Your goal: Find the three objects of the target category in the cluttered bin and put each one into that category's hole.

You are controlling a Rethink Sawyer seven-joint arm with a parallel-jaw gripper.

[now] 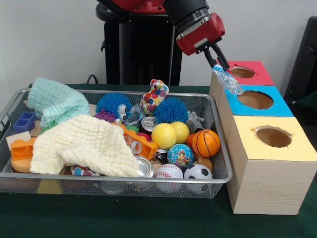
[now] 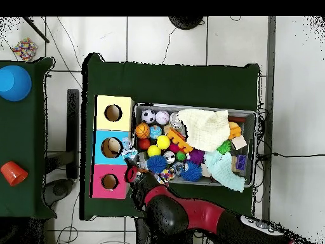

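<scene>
Fingers pinching a crumpled clear bottle (image 1: 229,82), gripper (image 1: 221,68) hanging between red box (image 1: 246,72) and blue box (image 1: 255,99), beside the bin (image 1: 220,178). Risky: off-centre over the blue hole, could snag the rim, spill outside.

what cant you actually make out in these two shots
- What lies under the yellow cloth: front view, the cloth covers it.
- Insides of the red box, blue box and yellow box: both views, only dark holes show.
- The pincer in the overhead view: the arm hides it.
</scene>
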